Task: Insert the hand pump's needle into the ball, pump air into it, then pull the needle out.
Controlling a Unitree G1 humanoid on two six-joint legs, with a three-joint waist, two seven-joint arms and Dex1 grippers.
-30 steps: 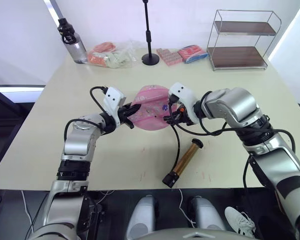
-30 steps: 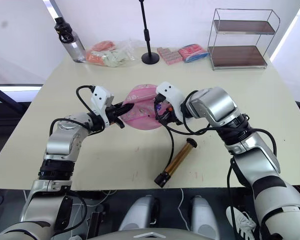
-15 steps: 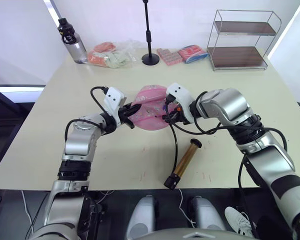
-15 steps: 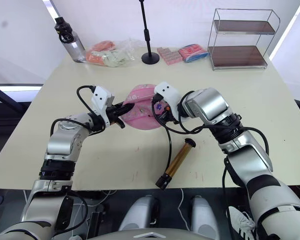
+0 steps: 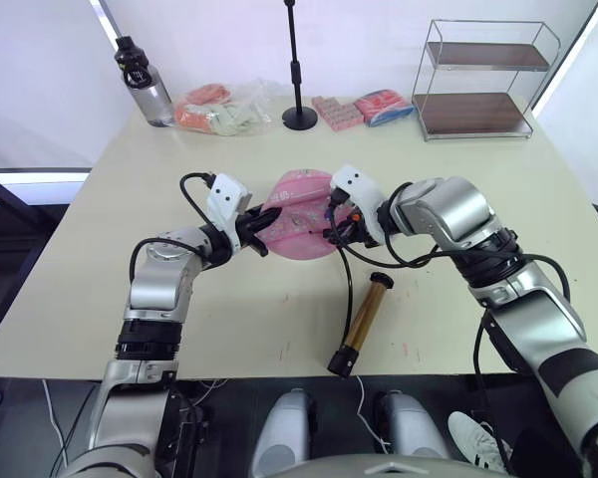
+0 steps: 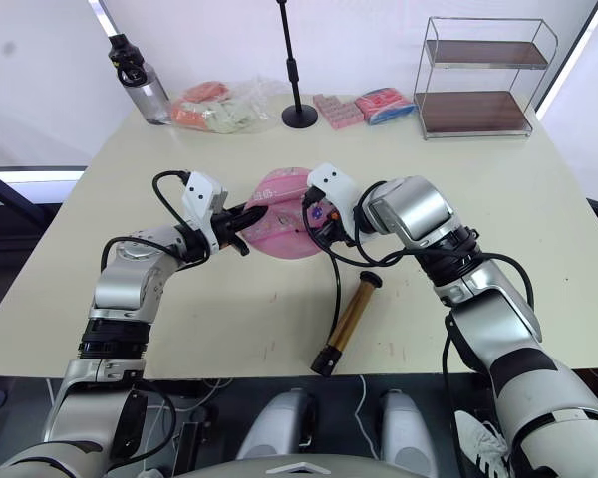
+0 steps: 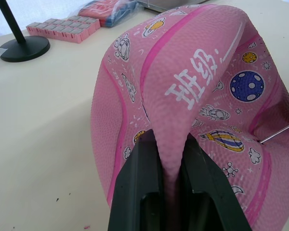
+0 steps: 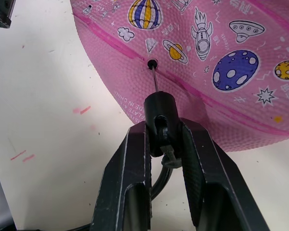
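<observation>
Pink ball (image 5: pixel 301 214), deflated and folded, sits mid-table, its left edge pinched in the left gripper (image 7: pixel 169 166). Right gripper (image 8: pixel 164 139) clamps the needle (image 8: pixel 154 78) fitting, tip at the valve hole. Pump (image 5: pixel 363 320) lies nearer, toward the right.

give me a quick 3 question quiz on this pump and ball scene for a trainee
1. True or false: the left hand pinches a fold of the ball.
2. What does the right hand grip? A) the T-handle B) the needle's black fitting C) the bottle
3. Fill in: the hand pump lies on the ____.

Key
1. True: its fingers are shut on a pink fold.
2. B: the fitting sits between its fingers, and the needle reaches the ball's valve hole.
3. Table.
</observation>
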